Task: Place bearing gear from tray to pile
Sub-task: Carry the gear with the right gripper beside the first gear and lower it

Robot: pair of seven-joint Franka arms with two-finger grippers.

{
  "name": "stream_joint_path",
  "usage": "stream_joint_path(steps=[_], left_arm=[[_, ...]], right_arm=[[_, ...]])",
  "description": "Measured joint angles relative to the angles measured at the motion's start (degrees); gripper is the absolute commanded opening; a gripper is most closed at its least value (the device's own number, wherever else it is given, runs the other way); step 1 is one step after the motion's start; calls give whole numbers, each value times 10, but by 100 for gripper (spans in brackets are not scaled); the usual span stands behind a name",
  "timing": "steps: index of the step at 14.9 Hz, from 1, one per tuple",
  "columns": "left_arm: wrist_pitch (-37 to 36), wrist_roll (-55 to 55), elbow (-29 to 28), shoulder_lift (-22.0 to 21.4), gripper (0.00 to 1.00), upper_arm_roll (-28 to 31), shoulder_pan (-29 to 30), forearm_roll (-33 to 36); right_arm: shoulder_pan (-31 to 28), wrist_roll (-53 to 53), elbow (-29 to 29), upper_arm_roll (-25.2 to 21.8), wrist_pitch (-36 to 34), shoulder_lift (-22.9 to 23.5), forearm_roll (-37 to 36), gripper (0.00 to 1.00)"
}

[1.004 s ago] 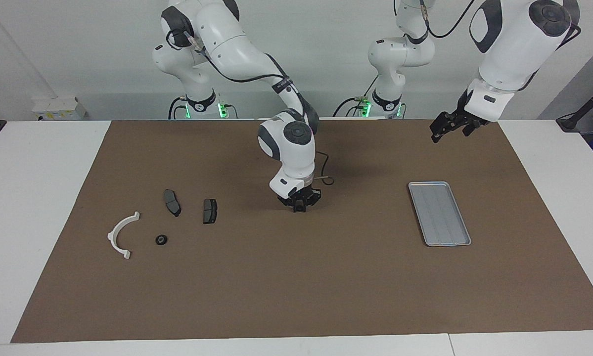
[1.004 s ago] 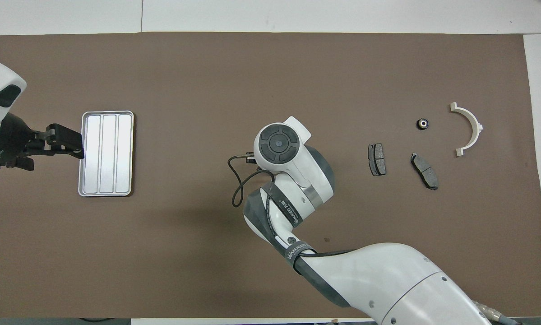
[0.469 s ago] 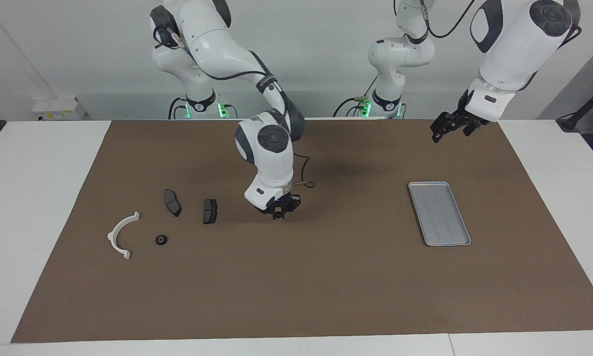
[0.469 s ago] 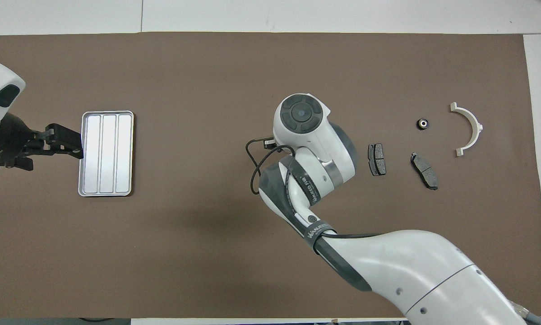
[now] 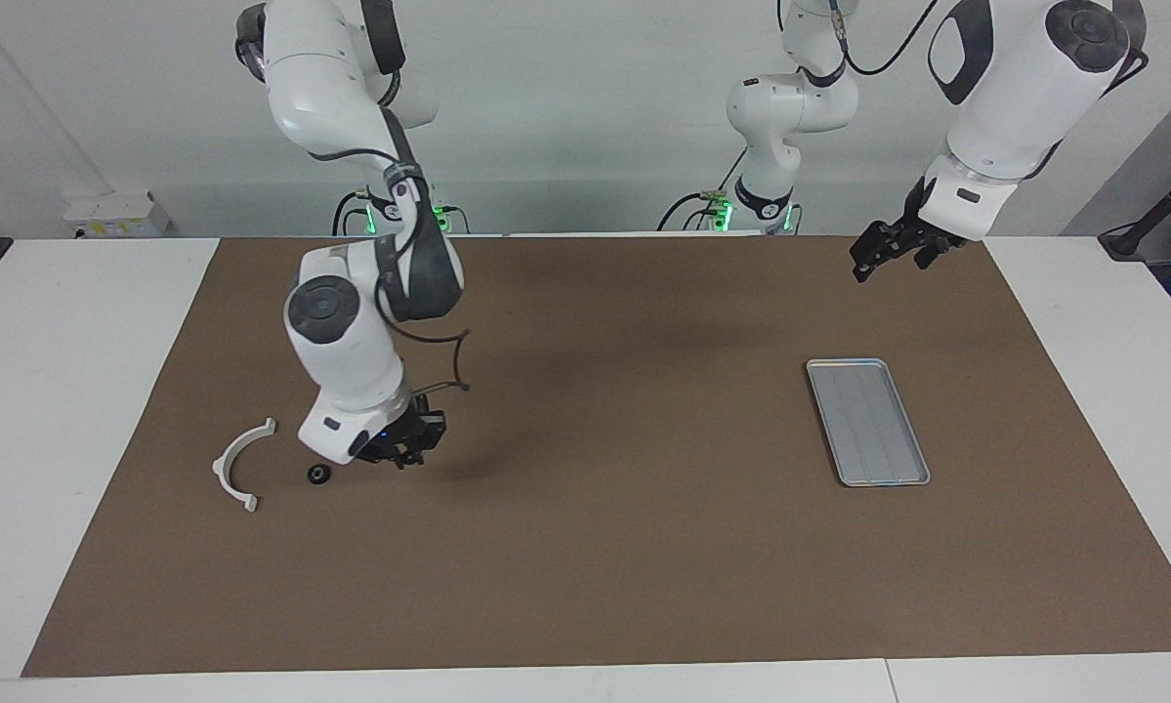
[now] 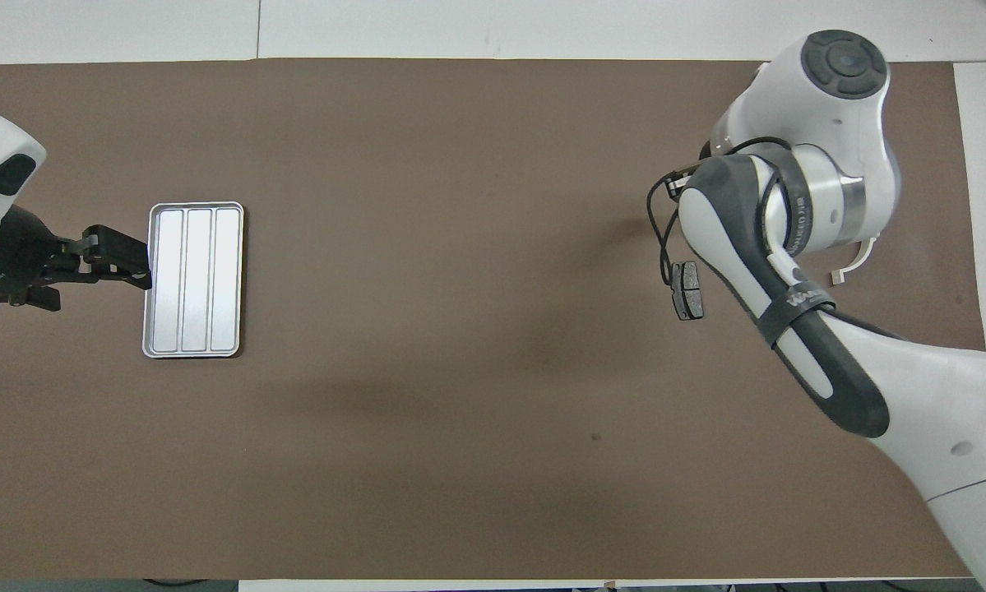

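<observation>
Nearest the robots, at the left arm's end of the table (image 5: pixel 77 391): left gripper (image 5: pixel 888 259), raised over the brown mat (image 5: pixel 585 547), fingers parted and holding nothing, arm waiting. Farther out at that same end: tray (image 5: pixel 866 420), flat on the mat, long side running away from the robots, clear of the left gripper in the facing view though seemingly just beside it from overhead. Toward the right arm's end, well apart from the tray: the pile. Of the pile, one dark pad (image 6: pixel 687 289) shown only in the overhead view, flat on the mat at the edge of the right arm's outline; remainder of that area covered by the arm from above. Right gripper (image 5: pixel 407 447), lowered close over the mat within the pile, pointing straight down; open or closed not discernible, nor any load between the jaws. Just beside it, toward the right arm's end: small black round gear (image 5: pixel 318 474), lying on the mat, not touched by the gripper. Near the gear, still closer to that end: white half-ring bracket (image 5: pixel 238 464), flat, apart from the gear, its open side turned toward it.
</observation>
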Motion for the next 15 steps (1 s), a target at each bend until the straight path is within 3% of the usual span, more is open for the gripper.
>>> stream_joint_path(steps=[15], left_arm=[[0, 0, 0, 0, 100, 0, 0, 0]], right_arm=[[-50, -93, -97, 2, 106, 3, 2, 0]])
